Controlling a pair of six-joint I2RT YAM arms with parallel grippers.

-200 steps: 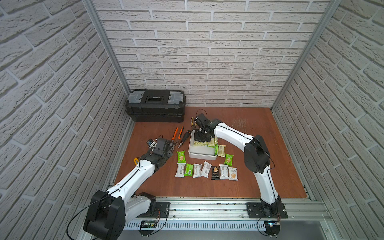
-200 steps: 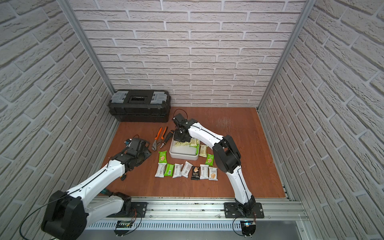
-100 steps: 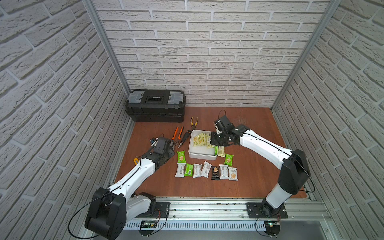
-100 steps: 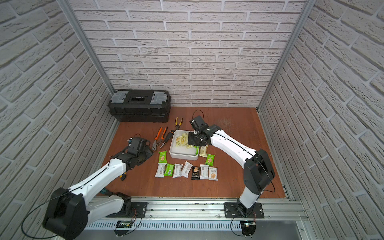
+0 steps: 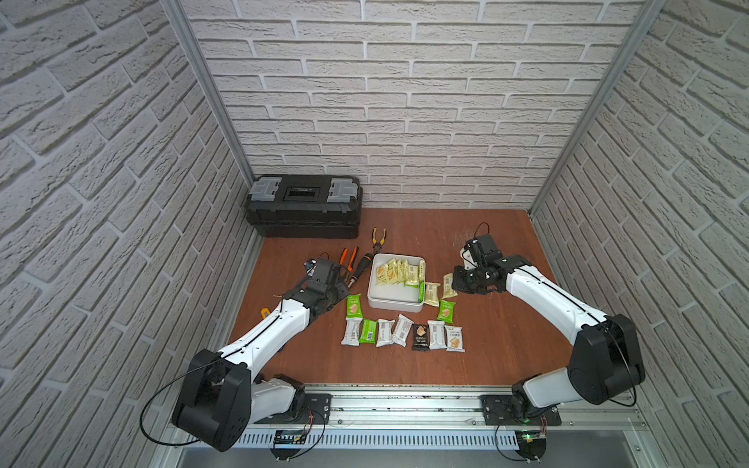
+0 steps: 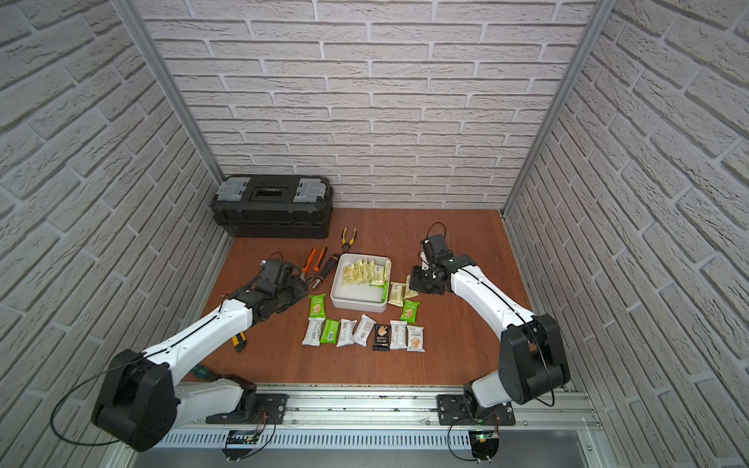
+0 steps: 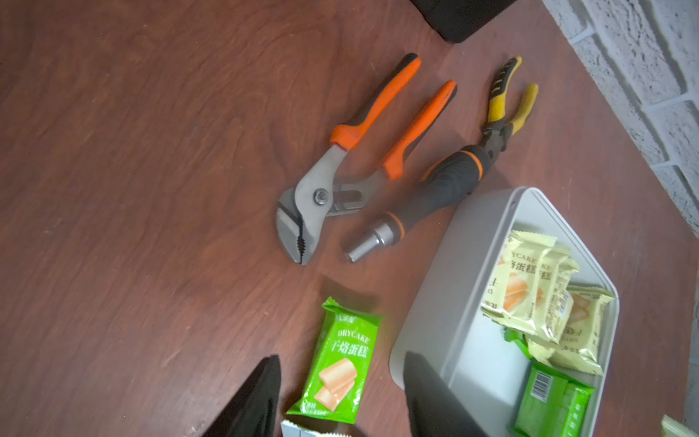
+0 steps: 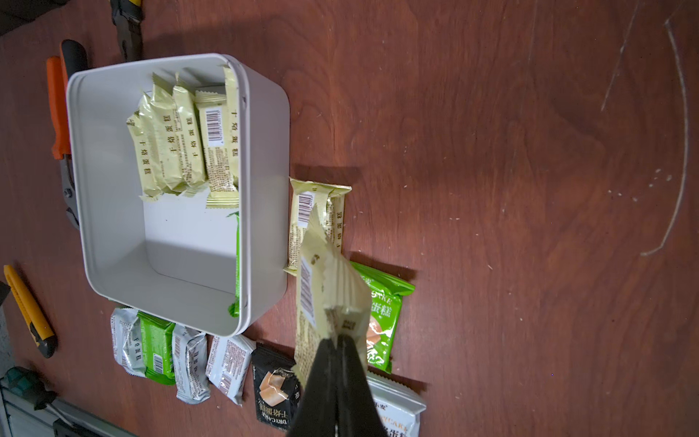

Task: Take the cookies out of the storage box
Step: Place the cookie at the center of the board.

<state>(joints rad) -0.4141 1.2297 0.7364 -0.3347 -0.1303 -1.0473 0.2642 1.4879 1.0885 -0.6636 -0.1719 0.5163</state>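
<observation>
Pale-yellow catch, clear of the box

Pinching a pale yellow packet (image 8: 329, 287) tight in the right gripper (image 8: 337, 338), up over the table (image 5: 486, 243) just beside the storage box (image 8: 264, 113). Spotting more cookies (image 8: 181, 140) on edge inside, against one wall. Holding the left gripper (image 7: 340, 357) half-spread and empty above a green packet (image 7: 342, 340) beside the box. Showing a row of packets (image 5: 401, 332) laid out in front

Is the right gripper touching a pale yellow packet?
Touching. The right wrist view shows the right gripper shut on the end of the pale yellow packet, pinching its wrapper.
</observation>
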